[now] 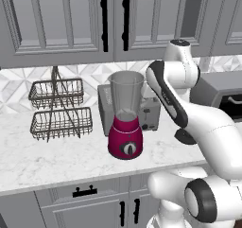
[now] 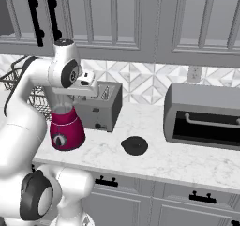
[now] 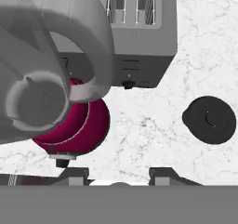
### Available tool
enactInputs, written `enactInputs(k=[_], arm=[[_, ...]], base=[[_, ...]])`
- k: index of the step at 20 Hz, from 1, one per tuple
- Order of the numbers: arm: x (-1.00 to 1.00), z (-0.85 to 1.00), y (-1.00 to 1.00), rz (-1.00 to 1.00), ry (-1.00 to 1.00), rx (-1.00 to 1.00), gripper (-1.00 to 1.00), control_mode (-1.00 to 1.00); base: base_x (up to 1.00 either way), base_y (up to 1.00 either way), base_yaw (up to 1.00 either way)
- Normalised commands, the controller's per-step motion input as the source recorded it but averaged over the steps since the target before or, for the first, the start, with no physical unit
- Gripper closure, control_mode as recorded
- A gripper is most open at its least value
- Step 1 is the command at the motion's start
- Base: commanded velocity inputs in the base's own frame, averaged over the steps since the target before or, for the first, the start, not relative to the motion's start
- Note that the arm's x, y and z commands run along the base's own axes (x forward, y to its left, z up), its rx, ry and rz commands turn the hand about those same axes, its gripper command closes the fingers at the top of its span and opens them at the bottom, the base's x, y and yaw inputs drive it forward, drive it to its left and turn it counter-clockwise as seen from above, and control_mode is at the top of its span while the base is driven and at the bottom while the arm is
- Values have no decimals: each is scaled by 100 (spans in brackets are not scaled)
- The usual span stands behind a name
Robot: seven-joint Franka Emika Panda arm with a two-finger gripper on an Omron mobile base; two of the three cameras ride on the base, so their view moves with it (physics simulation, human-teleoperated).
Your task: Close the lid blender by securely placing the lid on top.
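The blender (image 1: 125,120) stands on the marble counter with its magenta base, dark dial and clear jar; the jar's mouth is uncovered. From the right base camera the blender (image 2: 66,127) is partly behind my arm. The lid (image 2: 135,145), a flat black disc, lies on the counter to the blender's right, apart from it. In the hand view the blender (image 3: 56,102) is at left and the lid (image 3: 209,120) at right. My gripper (image 3: 118,175) hangs high above the counter between them, open, with nothing between its fingers.
A grey toaster (image 1: 150,111) stands right behind the blender. A two-tier wire basket (image 1: 59,109) sits at the counter's left. A grey toaster oven (image 2: 204,115) stands at the right. Wall cabinets (image 2: 140,18) hang above. Bare marble (image 3: 148,125) lies between blender and lid.
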Motion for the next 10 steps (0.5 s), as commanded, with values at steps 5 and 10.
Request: enactInputs(k=[5, 10], arm=[[-48, -5, -8, -7, -3, 1, -100, -100], [-44, -63, -93, -16, 23, 21, -100, -100]], base=[[0, 0, 0], [0, 0, 0]])
